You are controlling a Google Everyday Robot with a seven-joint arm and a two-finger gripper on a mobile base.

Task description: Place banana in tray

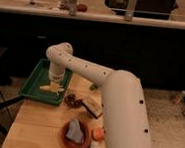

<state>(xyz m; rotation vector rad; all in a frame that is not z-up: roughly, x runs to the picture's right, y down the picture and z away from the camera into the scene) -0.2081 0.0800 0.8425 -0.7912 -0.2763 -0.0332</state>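
Observation:
The dark green tray (32,87) lies at the far left of the wooden table. The pale yellow banana (51,89) is at the tray's right part, directly under my gripper (53,85). The white arm reaches from the lower right across the table and bends down over the tray. Whether the banana rests on the tray floor or is held just above it I cannot tell.
A round orange-brown dish (74,137) with a grey-blue thing in it stands at the table's front. A round orange fruit (98,133) lies beside it. A dark snack item (73,100) and a brown packet (92,106) lie right of the tray. A dark counter runs behind.

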